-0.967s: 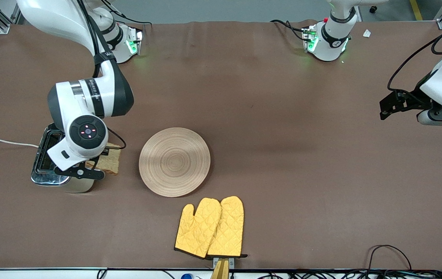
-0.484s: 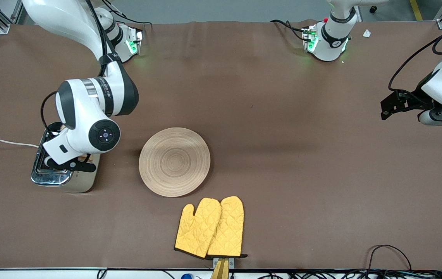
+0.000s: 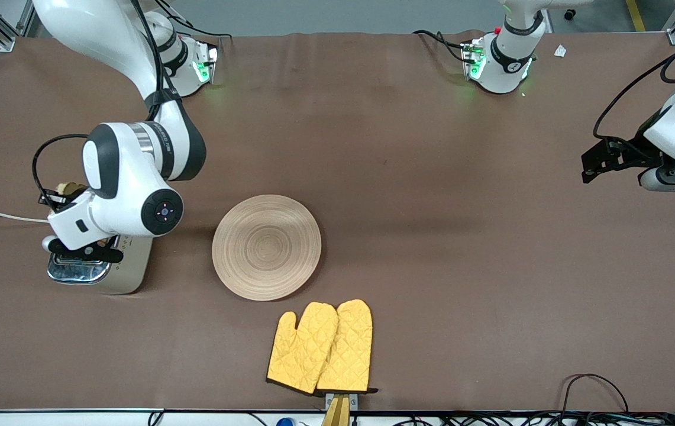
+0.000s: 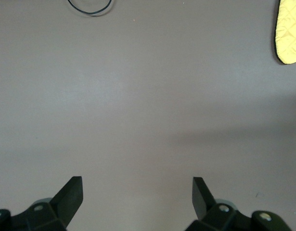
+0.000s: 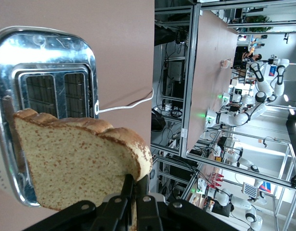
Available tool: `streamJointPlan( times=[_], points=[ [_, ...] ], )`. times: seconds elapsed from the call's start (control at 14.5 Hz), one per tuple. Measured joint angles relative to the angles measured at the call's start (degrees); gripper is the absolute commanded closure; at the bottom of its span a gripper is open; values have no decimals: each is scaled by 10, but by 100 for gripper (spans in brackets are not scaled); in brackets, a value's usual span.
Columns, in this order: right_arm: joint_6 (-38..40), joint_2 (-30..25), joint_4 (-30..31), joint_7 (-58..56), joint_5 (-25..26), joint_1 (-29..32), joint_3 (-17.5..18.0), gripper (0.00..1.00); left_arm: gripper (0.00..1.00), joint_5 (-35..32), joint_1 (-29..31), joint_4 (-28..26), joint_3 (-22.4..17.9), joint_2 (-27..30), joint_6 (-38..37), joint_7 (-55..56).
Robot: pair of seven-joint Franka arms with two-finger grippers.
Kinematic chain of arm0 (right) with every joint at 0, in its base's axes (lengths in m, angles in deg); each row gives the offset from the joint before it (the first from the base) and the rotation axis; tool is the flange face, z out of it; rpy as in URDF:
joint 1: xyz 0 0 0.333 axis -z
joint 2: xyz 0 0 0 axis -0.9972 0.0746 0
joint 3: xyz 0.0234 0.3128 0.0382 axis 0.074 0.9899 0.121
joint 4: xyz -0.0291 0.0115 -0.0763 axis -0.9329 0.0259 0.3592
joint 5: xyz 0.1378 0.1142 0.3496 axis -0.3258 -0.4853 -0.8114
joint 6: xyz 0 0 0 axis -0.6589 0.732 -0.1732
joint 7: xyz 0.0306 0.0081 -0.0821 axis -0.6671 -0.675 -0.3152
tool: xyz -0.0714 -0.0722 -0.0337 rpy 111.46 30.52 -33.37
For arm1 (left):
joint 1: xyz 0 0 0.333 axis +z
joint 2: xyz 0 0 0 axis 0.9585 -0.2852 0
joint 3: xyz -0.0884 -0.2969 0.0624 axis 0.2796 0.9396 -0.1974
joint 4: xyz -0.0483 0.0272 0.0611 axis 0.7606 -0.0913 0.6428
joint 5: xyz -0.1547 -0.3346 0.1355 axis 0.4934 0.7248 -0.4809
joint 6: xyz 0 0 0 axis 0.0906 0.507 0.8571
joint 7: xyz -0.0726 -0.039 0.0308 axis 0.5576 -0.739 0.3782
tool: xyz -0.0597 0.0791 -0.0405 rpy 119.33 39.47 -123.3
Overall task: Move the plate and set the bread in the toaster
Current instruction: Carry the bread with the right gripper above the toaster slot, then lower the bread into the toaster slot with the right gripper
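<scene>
My right gripper (image 3: 59, 200) is shut on one edge of the brown bread slice (image 5: 75, 163) and holds it upright in the air over the toaster (image 3: 127, 266). In the right wrist view the toaster's chrome top (image 5: 46, 45) and both slots show under the slice. In the front view only a bit of the bread (image 3: 68, 189) shows beside the wrist. The tan wooden plate (image 3: 266, 247) lies bare on the table beside the toaster, toward the left arm's end. My left gripper (image 3: 594, 163) waits open and empty above bare table (image 4: 138, 120) at the left arm's end.
A pair of yellow oven mitts (image 3: 320, 348) lies nearer the front camera than the plate; one mitt shows in the left wrist view (image 4: 289, 31). The toaster's white cord (image 3: 0, 216) runs off the table's edge. Cables (image 3: 594, 387) lie at the front edge.
My right arm has carried the bread from beside the toaster's plate side across to over its top, turning the wrist. The left arm has barely moved.
</scene>
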Motion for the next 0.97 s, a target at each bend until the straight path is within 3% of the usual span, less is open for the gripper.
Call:
streamJointPlan(
  times=[0.62, 0.97],
  points=[
    [-6, 56, -1, 53, 22, 26, -4, 100, 0, 0, 0, 0, 0, 0, 0, 0],
    [-7, 74, -32, 53, 22, 26, -3, 100, 0, 0, 0, 0, 0, 0, 0, 0]
  ],
)
